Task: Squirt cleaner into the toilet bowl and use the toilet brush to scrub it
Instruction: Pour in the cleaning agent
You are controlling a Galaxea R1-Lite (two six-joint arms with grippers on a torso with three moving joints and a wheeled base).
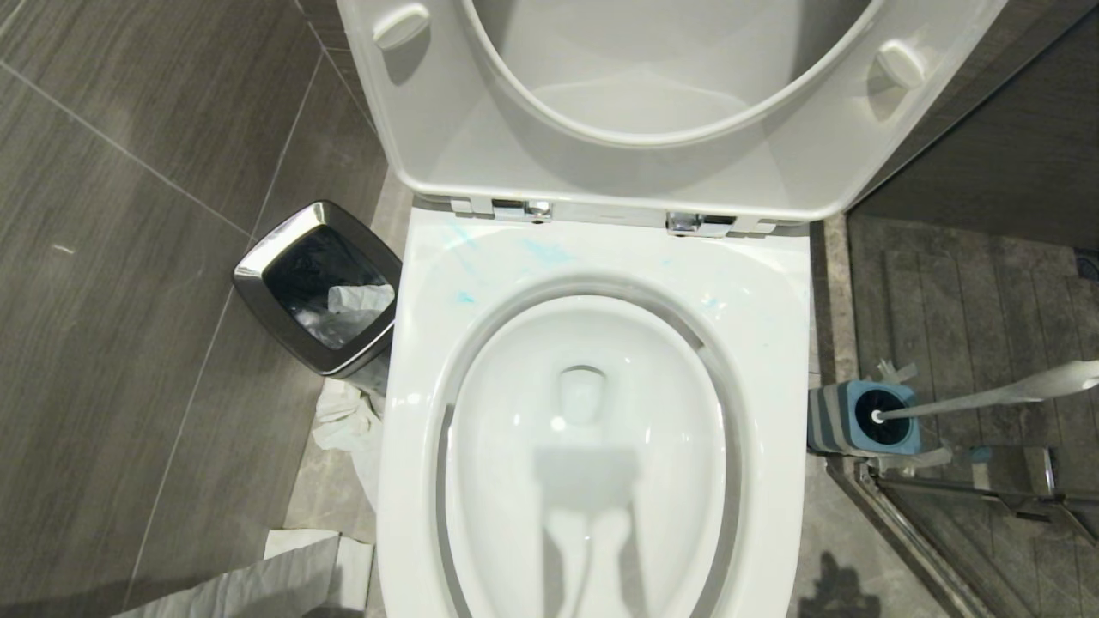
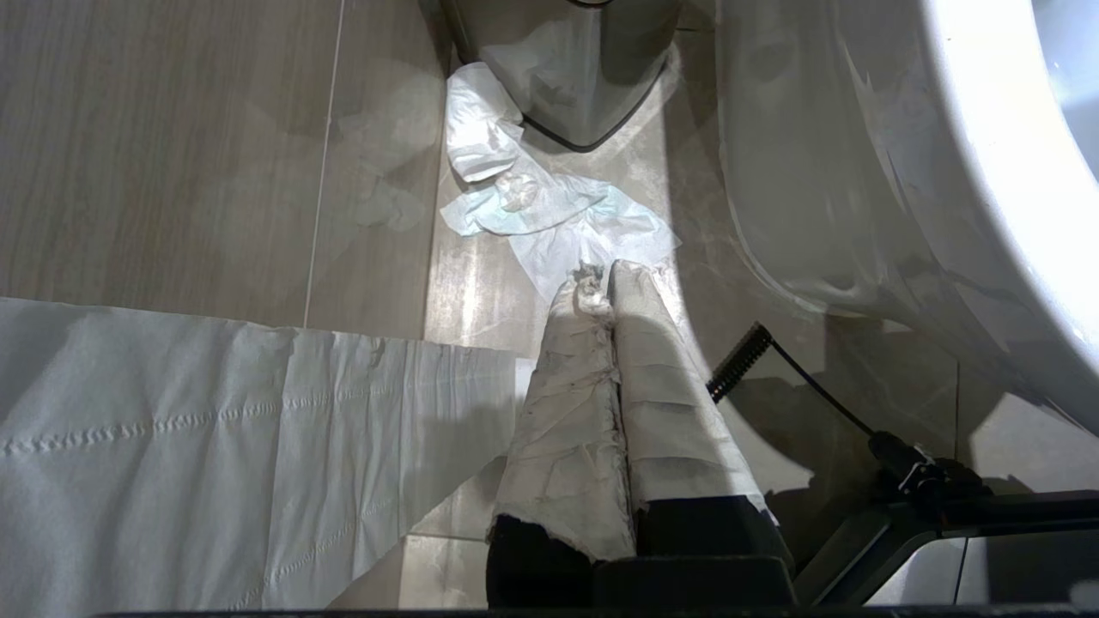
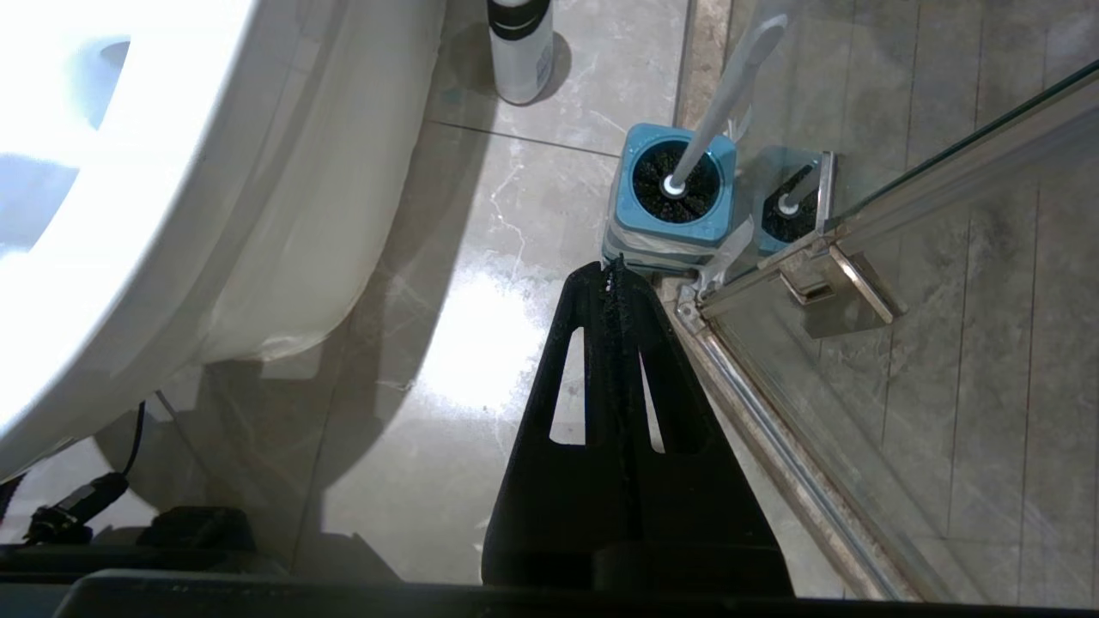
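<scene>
The toilet bowl (image 1: 773, 360) stands in the middle of the head view with seat and lid up. Light blue cleaner (image 1: 546, 251) is smeared on the rim near the hinges. The toilet brush (image 1: 987, 396) stands on the right in its blue holder (image 1: 859, 429), handle leaning away. Neither arm shows in the head view. My left gripper (image 2: 601, 275), fingers wrapped in pale paper, hangs shut and empty over the floor beside the bowl's outer wall (image 2: 859, 172). My right gripper (image 3: 611, 270), black, is shut and empty just short of the holder (image 3: 674, 223) with the brush (image 3: 730, 86).
A chrome-rimmed bin (image 1: 322, 287) stands left of the toilet with crumpled tissue (image 2: 549, 215) on the floor by it. A long paper sheet (image 2: 215, 446) lies nearer. A glass shower door with metal frame (image 3: 773, 412) runs beside the holder. A white bottle (image 3: 520, 51) stands behind.
</scene>
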